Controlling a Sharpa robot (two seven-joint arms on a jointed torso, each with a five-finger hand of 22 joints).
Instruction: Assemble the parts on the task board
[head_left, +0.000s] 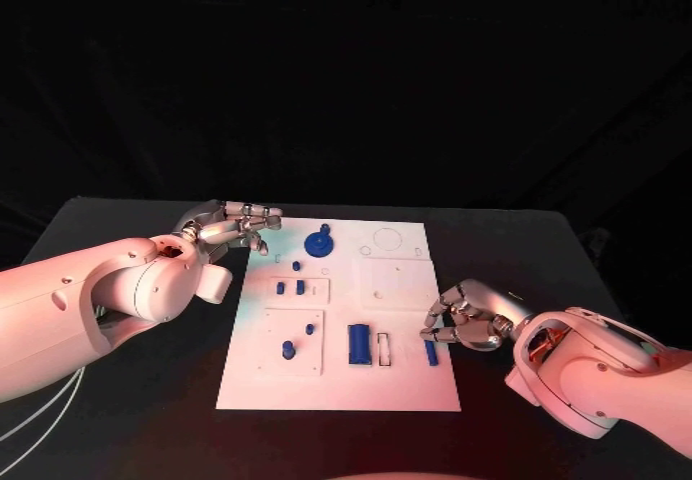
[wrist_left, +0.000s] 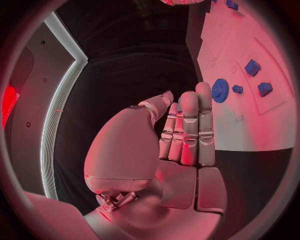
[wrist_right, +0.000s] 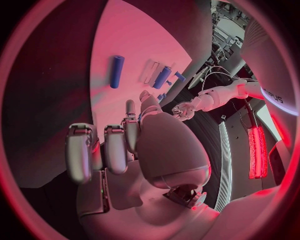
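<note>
Looking down from the head view, the white rectangular task board lies in the middle of the black desk, and the right robot hand sits at the board's right edge with its fingers curled in. A short blue cylindrical peg lies on the board just beside those fingers, its long axis running along the board's length; whether they touch it I cannot tell. A longer blue rectangular bar lies parallel further in, next to a pale slot. The left robot hand hovers near the board's far left corner, with a round blue gear close by.

In the left wrist view, the left robot hand holds nothing, fingers straight and close together, the blue gear just beyond the fingertips on the board.

In the right wrist view, the right robot hand has its fingers bent and grips nothing visible; the blue peg lies ahead of them, clear of contact here.

The right robot hand is judged nearer the peg, which lies just inboard of it.
</note>
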